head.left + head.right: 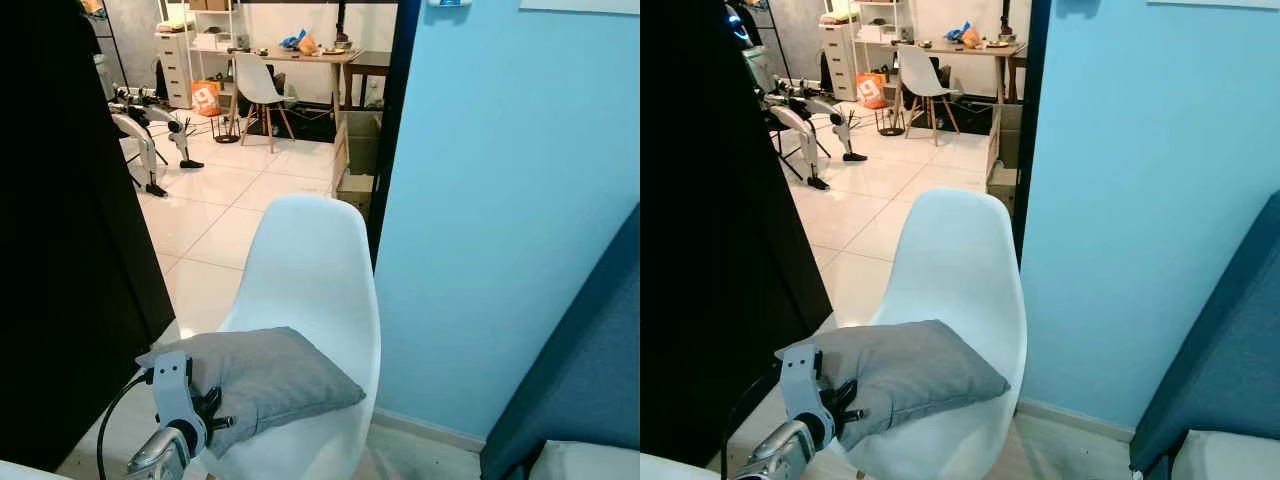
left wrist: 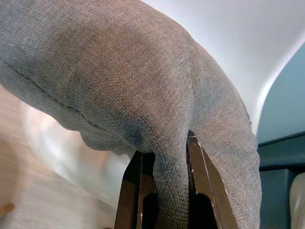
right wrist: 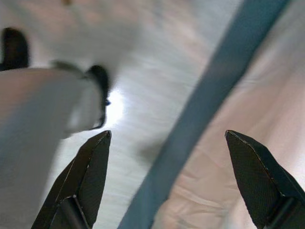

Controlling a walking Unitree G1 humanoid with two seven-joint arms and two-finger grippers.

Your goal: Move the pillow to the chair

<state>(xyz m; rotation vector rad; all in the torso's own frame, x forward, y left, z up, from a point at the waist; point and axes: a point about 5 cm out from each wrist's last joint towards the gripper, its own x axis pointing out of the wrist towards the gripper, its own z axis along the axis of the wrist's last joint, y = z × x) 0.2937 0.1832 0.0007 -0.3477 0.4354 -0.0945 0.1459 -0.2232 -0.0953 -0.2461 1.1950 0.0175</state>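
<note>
Fingers (image 2: 202,186) of left gripper (image 1: 205,412) are clenched on a fold of the grey pillow (image 1: 265,380), at its near-left edge. Pillow lies on seat of the white chair (image 1: 315,270), long axis approx. left to right, far-right corner pointing twd the blue wall (image 1: 500,200). Fabric is coarse woven; chair is a smooth moulded shell w/ rounded back. Left arm reaches up from below-left, wrist bent. Right gripper (image 3: 167,176) has fingers spread wide, grasping nothing, over pale floor.

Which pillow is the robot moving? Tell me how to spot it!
Find the big blue wall. Beside it stands a white chair. The pillow lies on its seat: soft, grey and oblong, with the left gripper pinching one edge in its jaws.
</note>
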